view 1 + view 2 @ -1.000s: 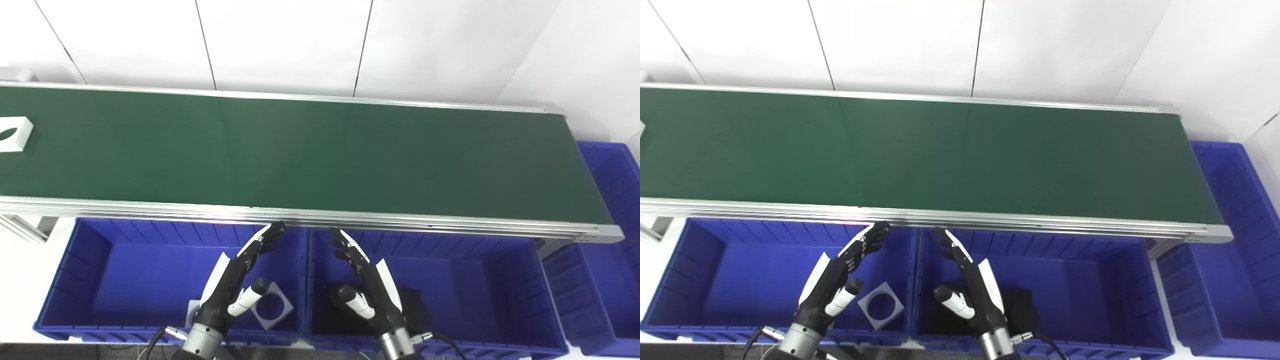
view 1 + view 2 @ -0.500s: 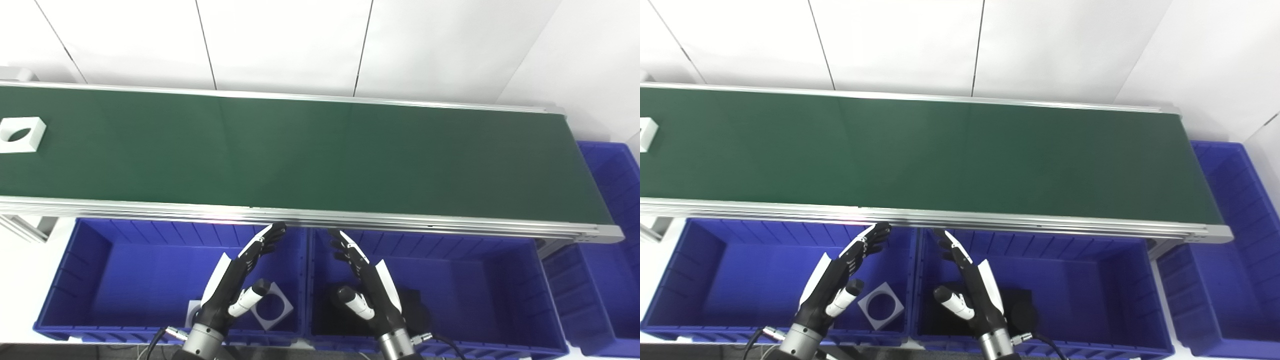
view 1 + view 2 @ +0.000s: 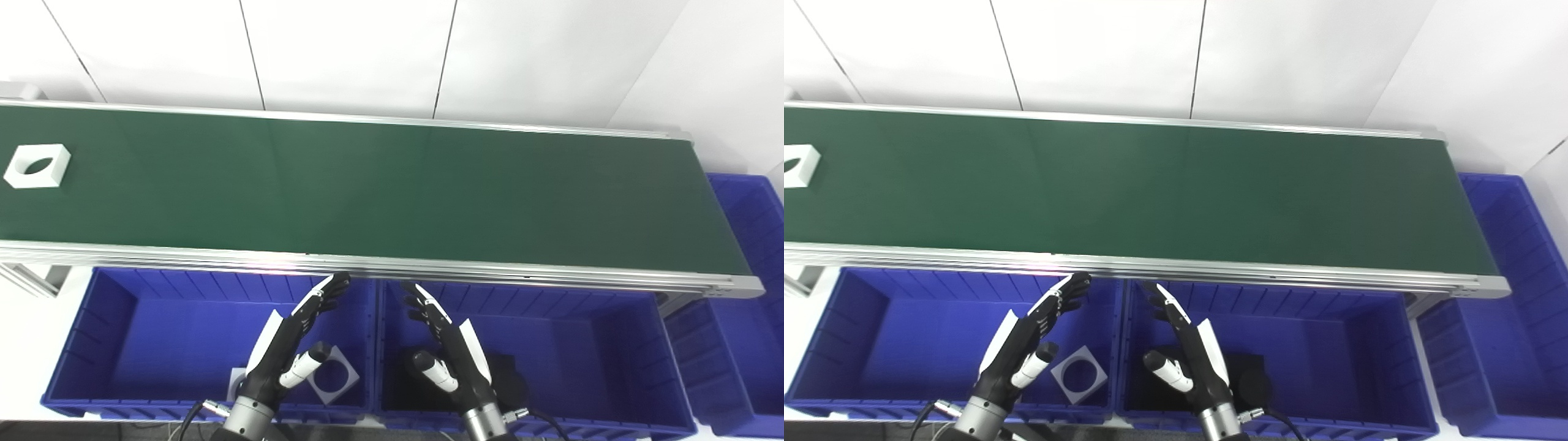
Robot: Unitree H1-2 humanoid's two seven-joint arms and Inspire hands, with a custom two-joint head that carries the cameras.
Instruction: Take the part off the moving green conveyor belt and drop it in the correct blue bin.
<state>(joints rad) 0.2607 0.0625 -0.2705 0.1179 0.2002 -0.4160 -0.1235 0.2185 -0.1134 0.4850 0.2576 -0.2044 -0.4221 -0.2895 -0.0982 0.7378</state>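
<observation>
Riding the green conveyor belt [image 3: 380,184] at the far left of the frame, a white square part with a round hole [image 3: 37,166] lies flat, well apart from both waiting hands at the bottom centre. The left hand [image 3: 293,343] hovers over the left blue bin [image 3: 110,318], fingers spread and holding nothing; the right hand [image 3: 447,343] hovers over the middle blue bin [image 3: 612,343], likewise spread and empty. A similar white square part [image 3: 334,381] already lies in the left bin, while dark parts [image 3: 508,380] sit in the middle one, so the left bin looks the likely destination. A third blue bin [image 3: 750,245] stands past the belt's right end. The part appears rigid, thick-walled and probably light plastic, with smooth faces that could slip under a loose grip. Its two opposite flat sides look the surest purchase, thumb on one and fingers on the other; a finger hooked through the hole is the alternative. The belt's motion will probably demand a timed reach.
</observation>
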